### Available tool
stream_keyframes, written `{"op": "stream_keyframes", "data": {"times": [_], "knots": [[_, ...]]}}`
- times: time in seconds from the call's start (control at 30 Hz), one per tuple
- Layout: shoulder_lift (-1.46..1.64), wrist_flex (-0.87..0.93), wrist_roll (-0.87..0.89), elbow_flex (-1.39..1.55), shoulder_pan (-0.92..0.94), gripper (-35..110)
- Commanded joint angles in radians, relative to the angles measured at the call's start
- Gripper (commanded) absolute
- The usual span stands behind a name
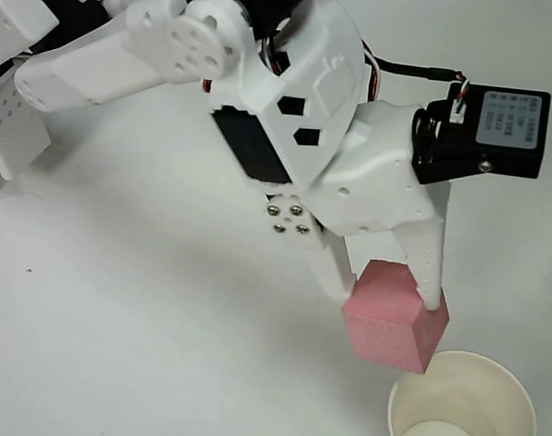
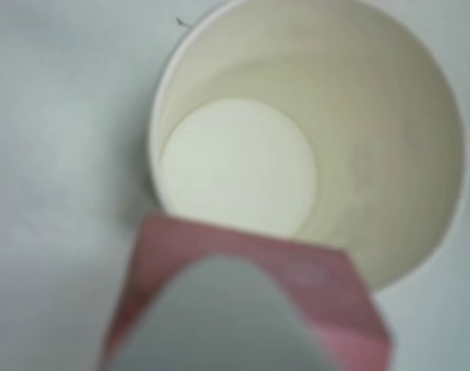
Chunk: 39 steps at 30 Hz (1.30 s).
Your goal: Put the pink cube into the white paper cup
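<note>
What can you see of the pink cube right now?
The small matte salmon-pink foam-like cube has sharp edges and is held tilted between the white gripper fingers, lifted beside the rim of the round off-white paper cup. In the wrist view it overlaps the cup's near rim, blurred.

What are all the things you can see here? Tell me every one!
pink cube: one, salmon pink, held up between the gripper's fingers, beside the cup's rim in the overhead view; in the wrist view it hangs over the near edge of the cup's mouth.
white paper cup: one, off-white with a cream inside, standing upright at the bottom right of the overhead view, nothing inside it.
table: one, white, under everything.
arm: one, white with a black motor block on the right, reaching in from the top left.
gripper: one, white, two fingers shut on the cube.
</note>
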Motion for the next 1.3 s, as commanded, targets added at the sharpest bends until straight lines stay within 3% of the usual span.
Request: {"op": "stream_keyframes", "data": {"times": [0.0, 0.9, 1.27], "knots": [[0.048, -0.044, -0.021, -0.100, 0.005, 15], [-0.021, -0.314, -0.058, -0.100, 0.032, 16], [-0.032, -0.336, -0.095, -0.100, 0.035, 35]]}}
